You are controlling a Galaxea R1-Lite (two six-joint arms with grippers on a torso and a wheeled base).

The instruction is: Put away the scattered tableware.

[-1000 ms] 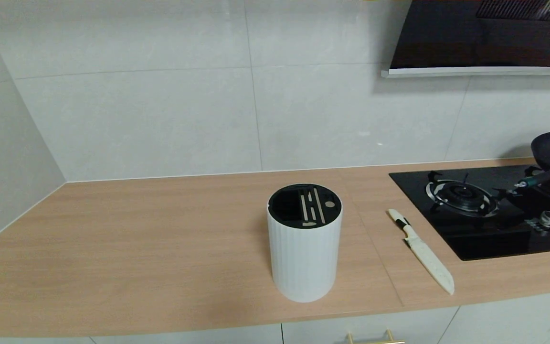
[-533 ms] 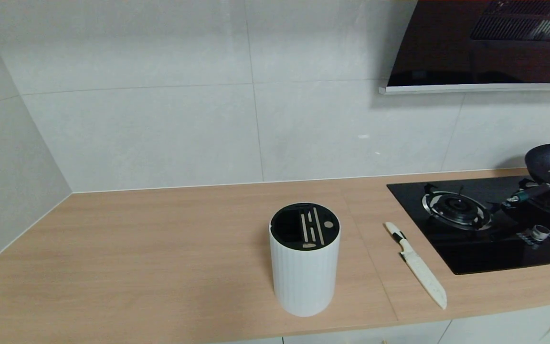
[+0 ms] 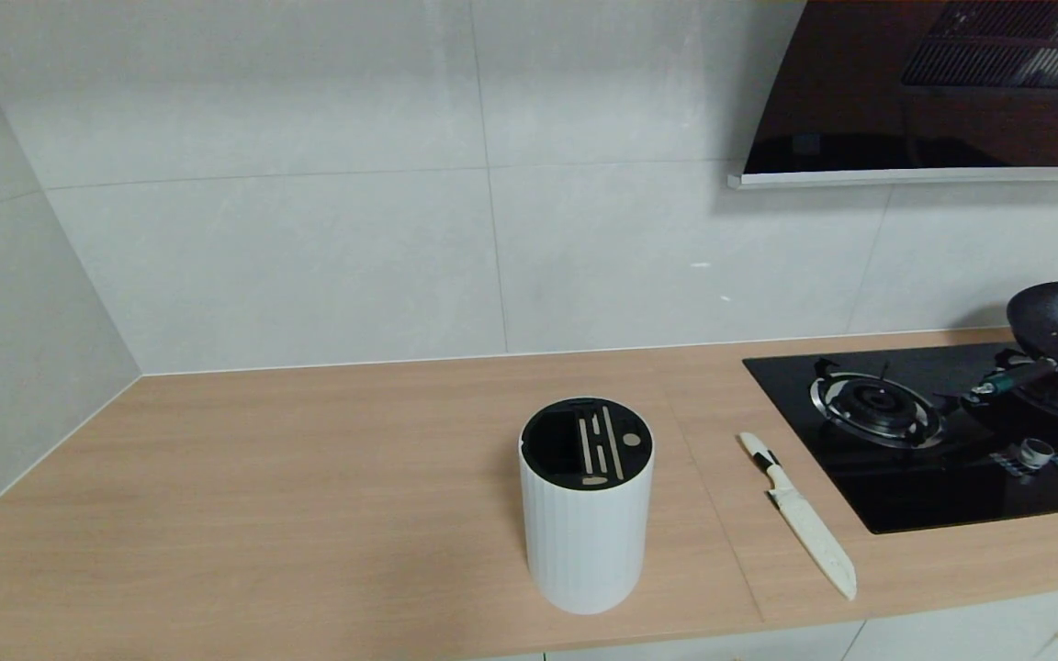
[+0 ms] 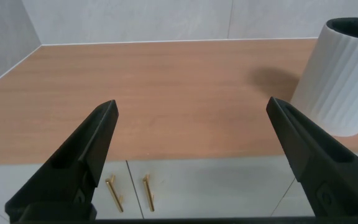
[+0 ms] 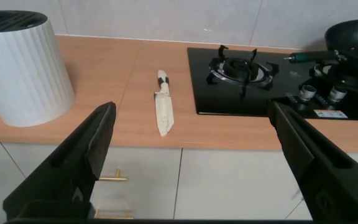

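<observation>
- The knife [image 3: 797, 514] lay flat on the counter [image 3: 309, 477], so a pinch from above would likely have scraped the wood or skidded off the thin handle.
- Its blade tip sat close to the counter's front edge. A sideways nudge could have slid it over.
- The slits in the holder [image 3: 587, 505] looked narrow. A blade brought in tilted would probably have jammed on the black top, and the tall cylinder could have been shoved or tipped.
- The left gripper [image 4: 191, 106] was spread wide and held nothing, with the holder near it on the counter.
- The right gripper [image 5: 191, 109] was likewise wide and empty, with the knife out ahead of it.
- In the head view the knife lay at about 3 o'clock of the holder, apart from it. It was just short of the hob [image 3: 933, 459], handle toward 11 o'clock and tip toward 5 o'clock.
- The knife had a pale, speckled blade and a cream handle with a black band.
- The holder was a white ribbed cylinder, upright. Its dark top had one large opening and several slits.
</observation>
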